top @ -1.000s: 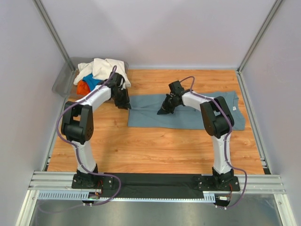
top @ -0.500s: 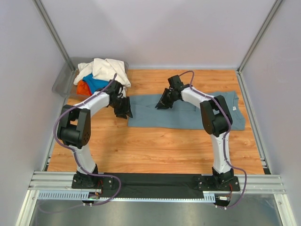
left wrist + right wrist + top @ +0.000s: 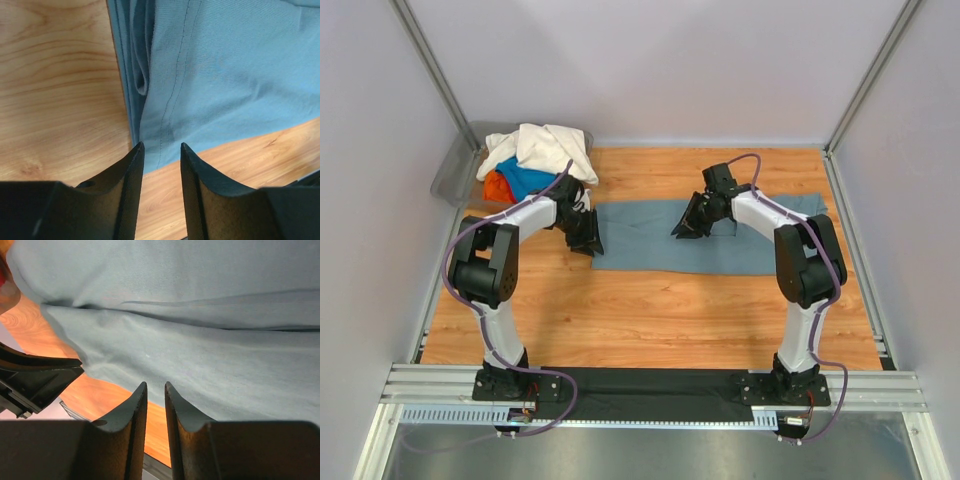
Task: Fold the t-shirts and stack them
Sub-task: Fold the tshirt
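Wood table (image 3: 650, 320), we see flat grey-blue t-shirt (image 3: 640, 240), left gripper (image 3: 161, 146) part-open, right gripper (image 3: 155, 385) barely parted, both empty.

Left jaws slid back, so the near corner of the grey-blue t-shirt (image 3: 640, 245) ended up just ahead of them. Right jaws cracked open a bit and drifted right.

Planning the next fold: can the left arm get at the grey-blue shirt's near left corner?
Probably yes. The left gripper hangs right over that corner of the grey-blue shirt, with its jaws apart and empty. Nothing lies between them and the corner.
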Controlling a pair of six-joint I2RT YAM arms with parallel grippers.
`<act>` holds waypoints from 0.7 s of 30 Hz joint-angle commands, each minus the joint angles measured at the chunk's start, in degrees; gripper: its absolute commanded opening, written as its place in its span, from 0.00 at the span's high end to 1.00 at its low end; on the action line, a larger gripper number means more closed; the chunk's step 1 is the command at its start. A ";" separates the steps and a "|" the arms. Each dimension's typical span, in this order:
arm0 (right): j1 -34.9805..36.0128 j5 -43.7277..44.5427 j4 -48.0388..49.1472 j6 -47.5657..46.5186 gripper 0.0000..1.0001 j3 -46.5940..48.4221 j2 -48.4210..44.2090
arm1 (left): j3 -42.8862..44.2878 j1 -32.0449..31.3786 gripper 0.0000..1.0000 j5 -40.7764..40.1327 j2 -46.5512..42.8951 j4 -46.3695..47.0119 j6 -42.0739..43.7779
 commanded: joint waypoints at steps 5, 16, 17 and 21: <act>0.14 -0.37 2.07 -0.95 0.78 -0.66 -1.90 | -1.21 0.09 0.55 -4.11 -3.19 1.30 0.92; 0.05 -0.46 2.33 -1.22 0.79 -2.07 -2.60 | -2.61 0.09 0.61 -1.57 -2.31 3.14 -0.57; -0.04 -0.63 2.51 -1.13 0.79 -2.16 -2.78 | -2.70 0.09 0.62 -1.57 -2.49 3.23 -0.66; 0.05 -0.98 3.12 -0.78 0.79 -3.30 -2.69 | -3.40 0.09 0.65 -0.78 -3.02 3.93 -1.19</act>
